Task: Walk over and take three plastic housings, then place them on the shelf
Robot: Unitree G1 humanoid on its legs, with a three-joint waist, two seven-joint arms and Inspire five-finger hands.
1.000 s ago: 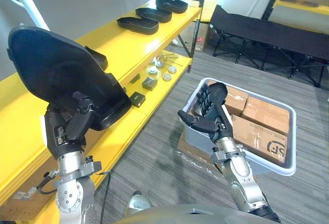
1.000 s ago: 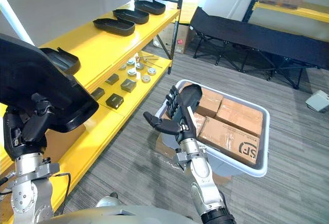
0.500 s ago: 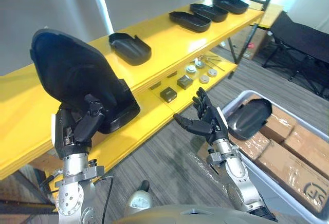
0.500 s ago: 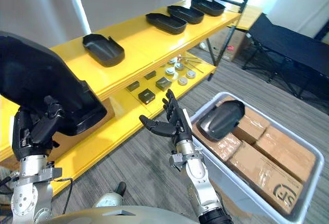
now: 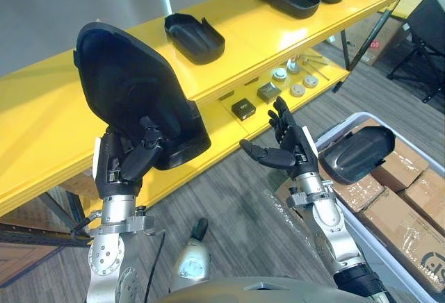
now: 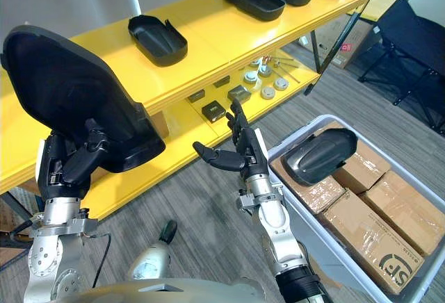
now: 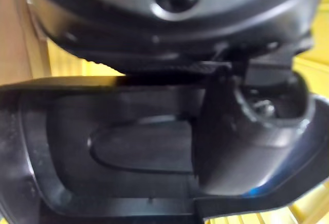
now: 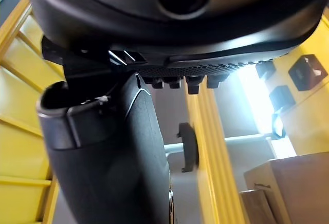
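One plastic housing (image 5: 132, 94), upright before the yellow shelf (image 5: 62, 129), gripped by left hand (image 5: 128, 160); wrist view adds thumb (image 7: 241, 147) inside its hollow. Right hand (image 5: 288, 151) splayed, beside shelf. Second housing (image 5: 358, 153) in grey bin (image 5: 338, 122) on carpet (image 5: 229, 192).

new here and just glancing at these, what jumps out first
The big black plastic housing gripped upright in the left hand, in front of the long yellow shelf, dominates. Next comes the right hand, open in mid-air, beside a grey plastic bin with another black housing lying on brown cardboard boxes.
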